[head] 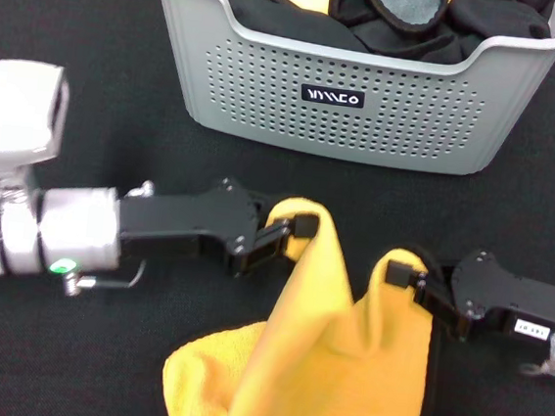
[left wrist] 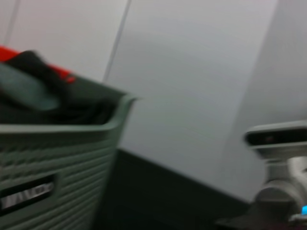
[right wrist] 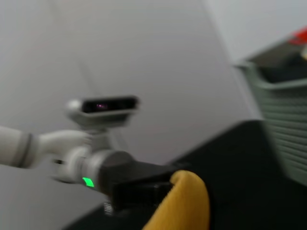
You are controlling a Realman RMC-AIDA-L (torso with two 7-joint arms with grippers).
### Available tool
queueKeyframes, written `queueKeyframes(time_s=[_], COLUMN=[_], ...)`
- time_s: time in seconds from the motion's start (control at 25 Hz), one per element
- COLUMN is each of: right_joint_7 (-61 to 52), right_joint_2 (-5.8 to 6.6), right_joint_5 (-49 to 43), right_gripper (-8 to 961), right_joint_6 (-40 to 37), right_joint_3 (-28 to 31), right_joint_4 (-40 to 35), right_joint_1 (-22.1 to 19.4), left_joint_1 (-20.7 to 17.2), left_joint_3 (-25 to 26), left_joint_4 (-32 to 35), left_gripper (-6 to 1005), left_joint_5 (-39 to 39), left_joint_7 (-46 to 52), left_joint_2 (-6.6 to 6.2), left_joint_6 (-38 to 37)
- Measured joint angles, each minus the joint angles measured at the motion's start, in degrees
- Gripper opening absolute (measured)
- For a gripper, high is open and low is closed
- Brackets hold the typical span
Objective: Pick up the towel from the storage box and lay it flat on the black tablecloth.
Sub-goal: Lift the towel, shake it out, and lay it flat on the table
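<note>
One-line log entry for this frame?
towel: out of box, hanging over cloth | left gripper: shut on towel | right gripper: shut on towel

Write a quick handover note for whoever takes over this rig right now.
Left hand: shut on one top corner of the towel.
Right hand: shut on the other top corner.
Towel: out of the box, hanging between both hands, lower part bunched on the black cloth in front of the box.
Done: pickup.
Left: spread it flat, then release. Other fabric remains in the box.
</note>
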State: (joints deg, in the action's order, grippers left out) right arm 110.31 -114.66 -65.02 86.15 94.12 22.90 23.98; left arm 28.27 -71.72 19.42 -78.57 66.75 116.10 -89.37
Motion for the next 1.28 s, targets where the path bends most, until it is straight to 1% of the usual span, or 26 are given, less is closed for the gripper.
queueKeyframes(time_s=[0.16, 0.32, 0.44, 0.6, 0.88, 1.08, 1.16, 1.2, 1.24, 1.28], right_joint_7=[-1.63, -2.68, -3.24, -2.81, -2.72, -2.13, -1.47, -1.28, -1.06, -0.83], right_joint_2=[0.16, 0.51, 0.88, 1.07, 1.21, 0.85, 0.64, 0.53, 0.41, 0.32], right_joint_5=[-0.03, 0.1, 0.28, 0.23, 0.42, 0.53, 0.55, 0.58, 0.59, 0.58], right_gripper=[98, 100, 100, 102, 104, 105, 106, 106, 106, 107], right_joint_6=[-6.61, -10.08, -11.14, -11.56, -15.1, -18.47, -19.42, -19.78, -20.13, -20.31], right_joint_3=[0.64, 0.84, 1.56, 4.68, 5.28, 5.32, 5.34, 5.34, 5.35, 5.36], right_joint_4=[-0.6, -0.64, -0.37, -0.33, -0.02, 0.86, 0.9, 0.91, 0.92, 0.92], right_joint_1=[0.0, 0.04, -0.06, -0.73, -0.86, -0.68, -0.25, 0.01, 0.26, 0.41], left_joint_1=[2.1, 3.49, 4.56, 4.71, 3.13, 2.75, 2.73, 2.73, 2.66, 2.6], left_joint_3=[0.01, 0.01, 0.08, 0.49, 0.49, 0.46, 0.28, 0.28, 0.13, 0.09], left_joint_4=[-0.16, 0.25, 0.44, 2.17, 7.12, 10.19, 11.84, 11.84, 14.37, 15.0], left_gripper=[12, 12, 12, 13, 13, 12, 12, 12, 12, 12], left_joint_5=[-1.19, -3.7, -5.19, -5.69, -9.73, -14.06, -15.82, -15.82, -18.92, -19.63], left_joint_7=[0.12, 0.49, 1.41, 1.62, 1.54, 1.63, 1.64, 1.64, 1.82, 1.89], left_joint_2=[1.11, 1.88, 1.86, 1.49, 1.65, 2.01, 2.56, 2.56, 3.53, 3.71], left_joint_6=[9.72, 17.53, 21.37, 25.99, 28.11, 28.94, 29.34, 29.34, 30.69, 31.02])
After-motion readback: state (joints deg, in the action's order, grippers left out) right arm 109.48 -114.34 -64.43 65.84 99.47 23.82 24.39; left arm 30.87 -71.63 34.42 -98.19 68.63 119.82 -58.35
